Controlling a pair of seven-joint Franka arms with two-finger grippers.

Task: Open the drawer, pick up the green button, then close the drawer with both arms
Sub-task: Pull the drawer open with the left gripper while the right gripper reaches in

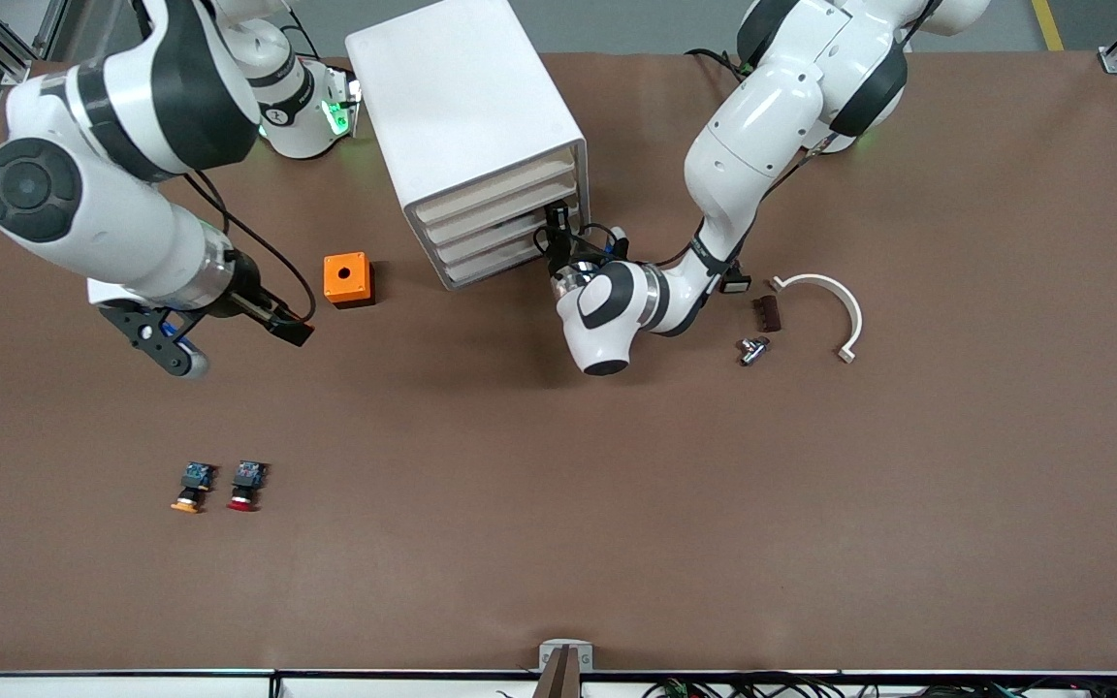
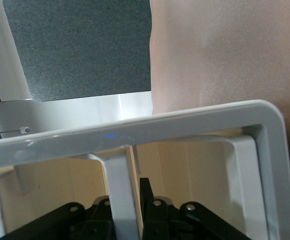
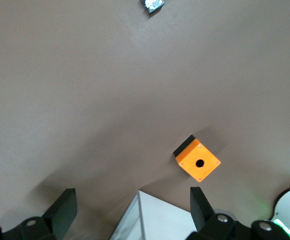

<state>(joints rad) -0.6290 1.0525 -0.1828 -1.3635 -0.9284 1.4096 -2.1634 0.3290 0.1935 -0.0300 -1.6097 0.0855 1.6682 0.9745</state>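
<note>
The white cabinet (image 1: pixel 462 107) stands toward the robots' end of the table with its drawer fronts all flush. My left gripper (image 1: pixel 557 231) is at the end of a lower drawer (image 1: pixel 486 239) nearest the left arm. In the left wrist view the left gripper (image 2: pixel 128 200) is shut on a thin white upright strip of the drawer (image 2: pixel 118 185), inside the cabinet's frame (image 2: pixel 185 122). My right gripper (image 1: pixel 171 351) hangs open over the table toward the right arm's end, with nothing between its fingers (image 3: pixel 64 207). The button is hidden.
An orange box (image 1: pixel 347 279) with a round hole sits beside the cabinet. Orange-capped (image 1: pixel 190 487) and red-capped (image 1: pixel 246 485) pushbuttons lie nearer the front camera. A white curved bracket (image 1: pixel 825 305), a brown part (image 1: pixel 767 312) and a metal piece (image 1: pixel 752 349) lie toward the left arm's end.
</note>
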